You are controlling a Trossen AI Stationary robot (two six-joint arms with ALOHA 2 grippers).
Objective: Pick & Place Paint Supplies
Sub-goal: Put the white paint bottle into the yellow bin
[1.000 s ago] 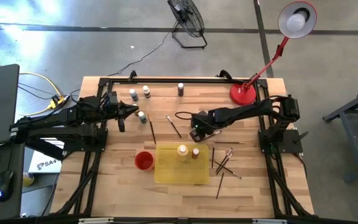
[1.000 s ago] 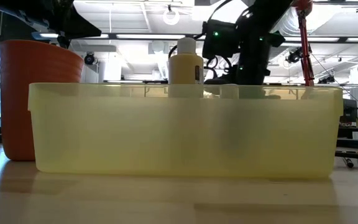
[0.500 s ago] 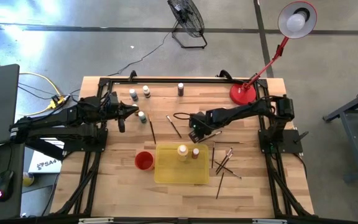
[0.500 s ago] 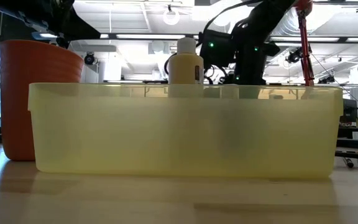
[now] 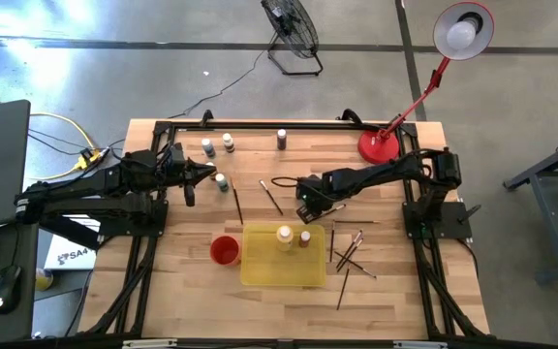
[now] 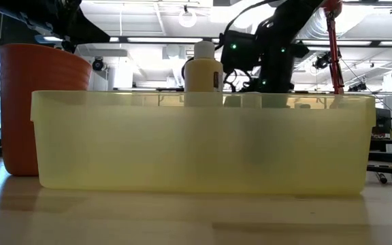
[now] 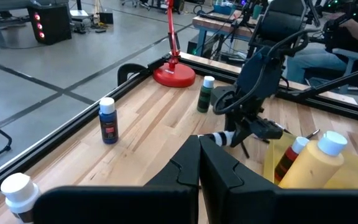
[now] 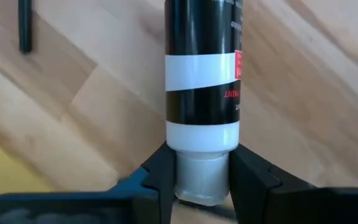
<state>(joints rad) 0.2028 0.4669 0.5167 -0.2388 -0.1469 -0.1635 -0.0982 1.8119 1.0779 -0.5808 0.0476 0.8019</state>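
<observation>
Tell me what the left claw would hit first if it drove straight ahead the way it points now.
Probably the right claw, which grips a black paint bottle by its cap, directly ahead of the shut left claw. Depth is unclear; the line might pass beside it.

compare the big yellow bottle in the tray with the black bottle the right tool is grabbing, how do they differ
The yellow bottle stands upright in the yellow tray; the black bottle lies on its side on the wooden table. The yellow bottle is free of any tool, while the right tool has its fingers closed around the black bottle's cap. The yellow one is pale and plain; the black one carries a white band. Both have pale caps.
</observation>
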